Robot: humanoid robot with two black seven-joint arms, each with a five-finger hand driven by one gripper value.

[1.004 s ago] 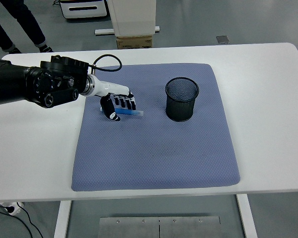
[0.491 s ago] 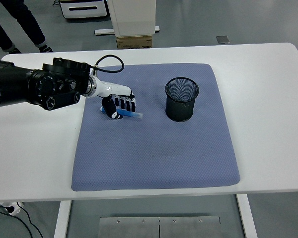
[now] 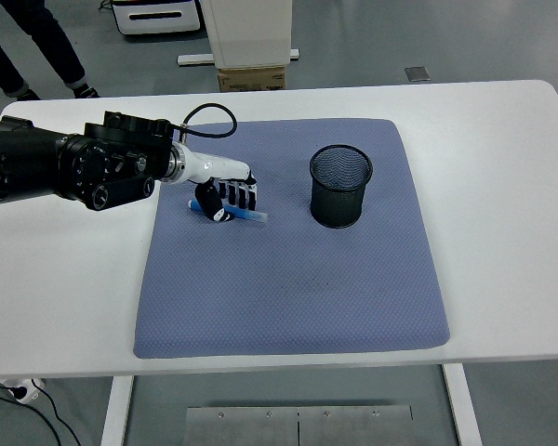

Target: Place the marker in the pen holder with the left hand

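My left hand (image 3: 225,195) rests low on the blue mat (image 3: 293,279) that covers the white counter (image 3: 65,288), fingers (image 3: 238,193) closing around the blue marker (image 3: 248,215), which lies nearly flat against the mat. To the right, well apart, the black mesh pen holder (image 3: 340,186) stands upright.

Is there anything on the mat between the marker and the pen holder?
Nothing visible. The left hand is on the marker, and only bare blue mat lies between it and the pen holder.
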